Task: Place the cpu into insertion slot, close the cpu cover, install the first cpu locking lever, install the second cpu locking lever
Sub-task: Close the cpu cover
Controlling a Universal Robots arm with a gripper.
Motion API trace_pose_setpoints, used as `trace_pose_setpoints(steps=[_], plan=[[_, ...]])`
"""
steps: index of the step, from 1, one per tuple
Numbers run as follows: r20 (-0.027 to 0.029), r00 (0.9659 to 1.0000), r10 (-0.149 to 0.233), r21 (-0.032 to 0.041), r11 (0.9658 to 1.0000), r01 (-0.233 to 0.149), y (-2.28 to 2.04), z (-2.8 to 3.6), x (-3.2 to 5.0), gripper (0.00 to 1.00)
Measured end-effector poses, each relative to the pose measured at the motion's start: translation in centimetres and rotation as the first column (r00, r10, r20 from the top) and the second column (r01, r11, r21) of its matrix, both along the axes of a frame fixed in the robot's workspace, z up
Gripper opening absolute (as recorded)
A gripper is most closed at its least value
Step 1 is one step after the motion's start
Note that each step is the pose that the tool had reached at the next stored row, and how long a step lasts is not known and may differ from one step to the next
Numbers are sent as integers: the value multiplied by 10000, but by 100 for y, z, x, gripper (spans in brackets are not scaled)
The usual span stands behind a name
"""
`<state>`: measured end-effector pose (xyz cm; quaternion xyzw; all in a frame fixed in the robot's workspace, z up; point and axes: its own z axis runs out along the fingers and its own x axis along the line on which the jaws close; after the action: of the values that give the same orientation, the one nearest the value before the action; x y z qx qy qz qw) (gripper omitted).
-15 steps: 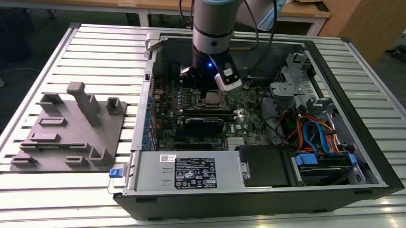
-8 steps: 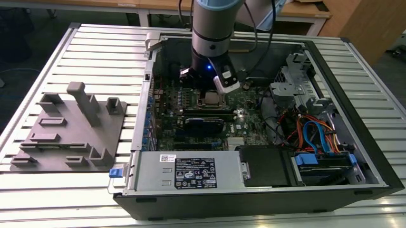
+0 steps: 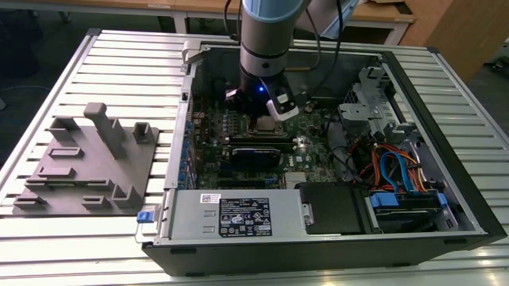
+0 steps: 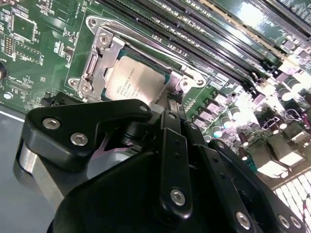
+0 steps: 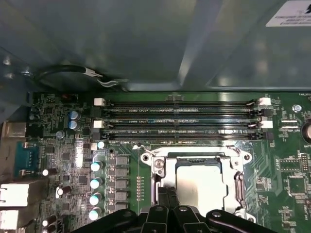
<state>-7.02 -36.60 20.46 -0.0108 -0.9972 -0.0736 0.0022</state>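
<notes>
One tool (image 4: pixel 172 102), its slim fingers pressed together with no gap between them, hangs at the edge of the insertion slot (image 5: pixel 197 162), inside the open computer case (image 3: pixel 318 257) on the slatted counter (image 3: pixel 119 59). The cpu (image 4: pixel 133 80) sits in that slot, silver top up, and the cpu cover (image 4: pixel 103 60) lies flat around it. Whether the fingertips pinch anything cannot be told. Long memory slots (image 5: pixel 180 121) run just beside the socket.

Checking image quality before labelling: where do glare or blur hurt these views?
Second wrist view: glare whitens the capacitors and memory slots; first wrist view: the cpu top is washed pale, the case wall soft; exterior view: even light, dim inside the case.
</notes>
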Motion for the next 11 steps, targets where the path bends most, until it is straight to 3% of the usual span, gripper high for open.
trace_pose_setpoints(steps=[4, 5, 9, 11], plan=[[0, 10000, 0, 2, 10000, 0, 3, -48, -1, 10], [-5, 10000, -1, 40, 10000, 1, 5, -98, -22, 10], [1, 10000, 0, 54, 10000, 0, 11, 28, -22, 10], [2, 10000, 0, 57, 10000, 0, 14, 61, -22, 10]])
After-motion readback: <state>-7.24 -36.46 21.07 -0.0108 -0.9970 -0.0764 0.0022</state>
